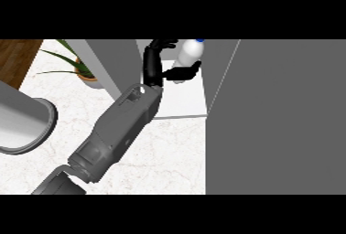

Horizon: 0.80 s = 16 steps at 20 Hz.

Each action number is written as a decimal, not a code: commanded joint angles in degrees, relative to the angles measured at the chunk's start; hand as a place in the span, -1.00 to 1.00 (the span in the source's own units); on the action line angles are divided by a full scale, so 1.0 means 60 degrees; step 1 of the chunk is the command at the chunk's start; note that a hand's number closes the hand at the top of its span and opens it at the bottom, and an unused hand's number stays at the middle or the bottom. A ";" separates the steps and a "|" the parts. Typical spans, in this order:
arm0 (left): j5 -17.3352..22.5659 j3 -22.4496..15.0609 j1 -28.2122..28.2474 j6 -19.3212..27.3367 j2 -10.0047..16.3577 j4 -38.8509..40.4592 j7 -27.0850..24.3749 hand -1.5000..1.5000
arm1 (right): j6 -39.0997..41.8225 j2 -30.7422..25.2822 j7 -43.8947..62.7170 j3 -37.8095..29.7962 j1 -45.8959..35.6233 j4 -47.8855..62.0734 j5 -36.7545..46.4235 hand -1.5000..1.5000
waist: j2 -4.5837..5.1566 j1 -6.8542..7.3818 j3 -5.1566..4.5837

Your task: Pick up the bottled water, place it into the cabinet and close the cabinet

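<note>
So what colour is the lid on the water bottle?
Blue. The lid tops the whitish bottled water; the head view shows it.

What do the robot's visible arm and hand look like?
The left forearm is grey and boxy, with a darker grey segment at the elbow end. The left hand is black and slender. No cables or markings show.

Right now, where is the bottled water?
The bottled water is at the top centre of the head view, held in the left robot hand over the white cabinet shelf, just left of the large grey panel.
</note>
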 commanded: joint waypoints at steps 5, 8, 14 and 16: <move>-0.0356 0.0299 -0.1047 -0.0309 -0.0005 0.1873 -0.0087 -1.00 | -0.0206 0.0059 0.0430 -0.0017 -0.0205 -0.0638 -0.0538 -1.00 | 0.0033 -0.0007 -0.0001; -0.0110 0.0487 -0.0935 -0.0451 -0.0016 0.1725 -0.0348 -1.00 | -0.0053 0.0010 0.0496 -0.0140 -0.0042 -0.0671 -0.0658 -1.00 | -0.0012 0.0003 -0.0001; -0.0022 0.0869 -0.1129 -0.1410 0.0017 0.1324 -0.0757 -1.00 | -0.0407 0.0020 0.0973 0.0035 -0.0120 -0.1225 -0.0844 -1.00 | -0.0073 0.0272 -0.0008; 0.0193 0.1158 -0.1455 -0.1741 0.0072 0.1239 -0.0732 -1.00 | 0.0150 -0.0058 0.0306 -0.0326 0.0100 -0.0748 -0.0740 -1.00 | -0.0083 0.0123 -0.0002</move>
